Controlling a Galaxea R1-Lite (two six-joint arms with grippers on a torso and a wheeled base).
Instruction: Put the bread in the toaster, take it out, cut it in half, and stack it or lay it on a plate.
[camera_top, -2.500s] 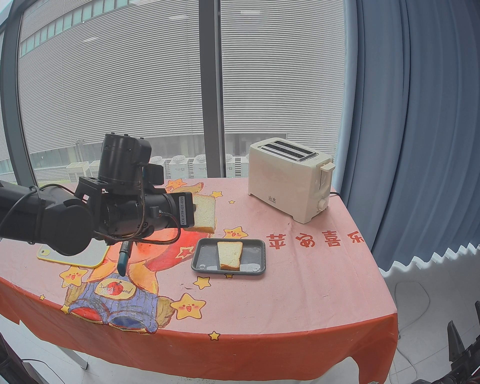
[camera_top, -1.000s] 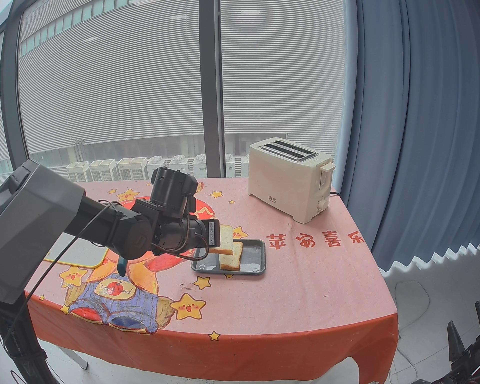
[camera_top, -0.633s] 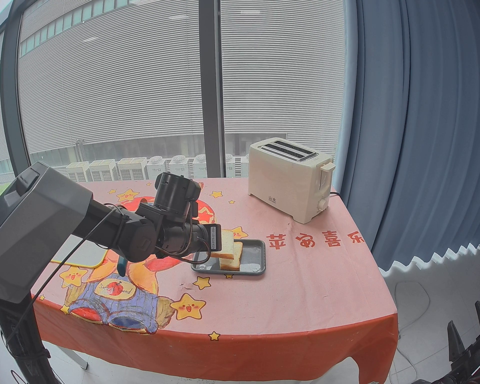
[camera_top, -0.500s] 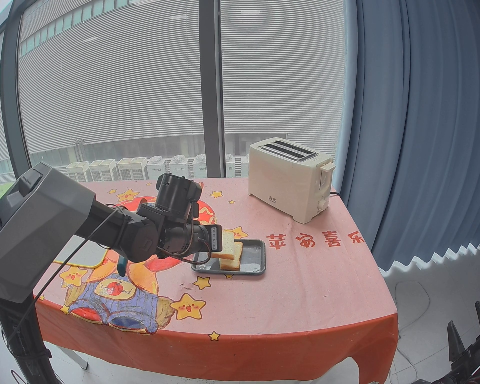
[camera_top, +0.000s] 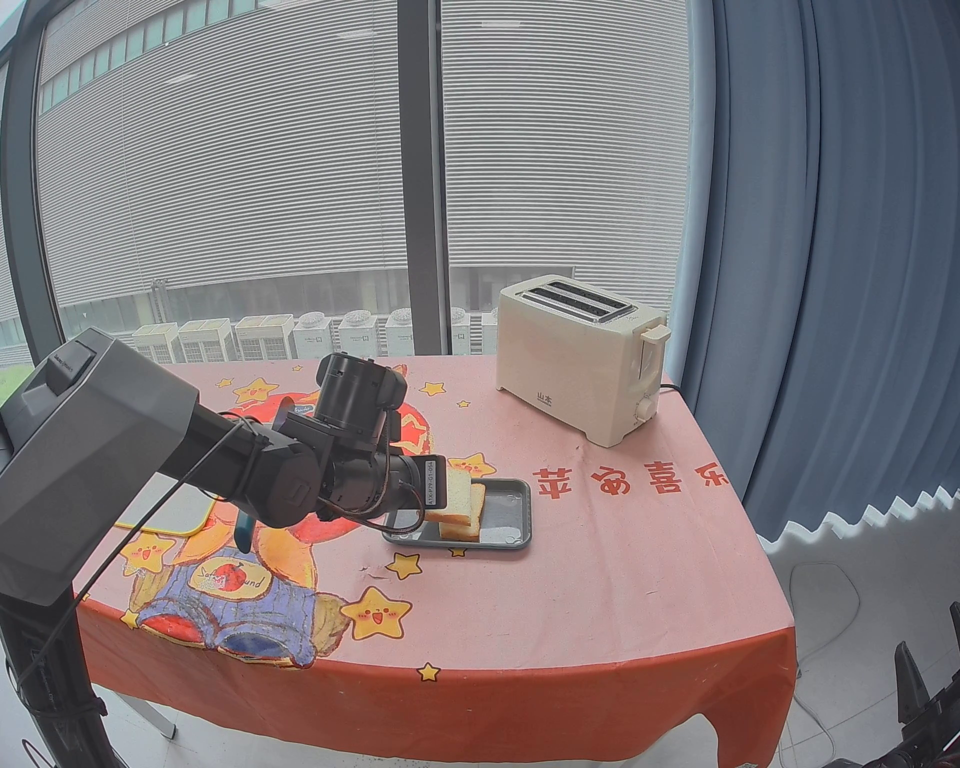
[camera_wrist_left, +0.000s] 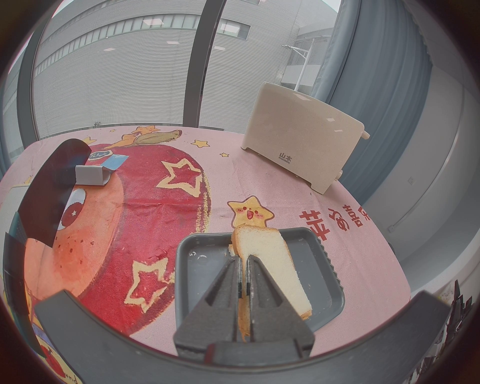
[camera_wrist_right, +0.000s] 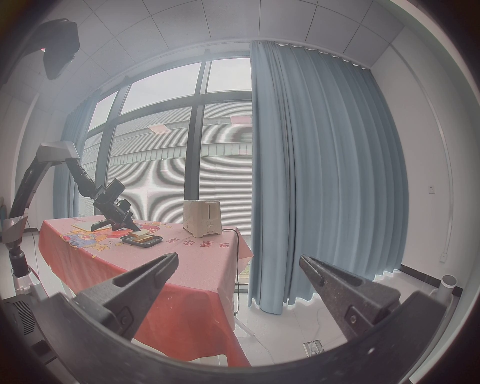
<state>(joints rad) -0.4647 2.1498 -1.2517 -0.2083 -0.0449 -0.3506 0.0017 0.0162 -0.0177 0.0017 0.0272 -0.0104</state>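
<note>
while the left claw (camera_wrist_left: 244, 263) pinches it, bread half (camera_top: 458, 495) upright over tray (camera_top: 509, 512)

**Grey and black arm, charcoal pincers**

The left arm (camera_top: 250, 465) starts as a boxy pale-grey link (camera_top: 90, 450), then runs into rounded black joints with thin black cables (camera_top: 140, 515) trailing alongside. A white printed label (camera_top: 432, 483) marks the wrist. The left pincer (camera_wrist_left: 245, 267) has wedge-shaped charcoal fingers (camera_wrist_left: 220, 300). The right pincer (camera_wrist_right: 237, 262) matches it, grainy black, each finger with a small screw (camera_wrist_right: 348, 316).

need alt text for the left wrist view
The left pincer is shut on a piece of bread over a dark tray on a pink cartoon tablecloth. A cream toaster stands farther back, before a window and a blue curtain.
</note>
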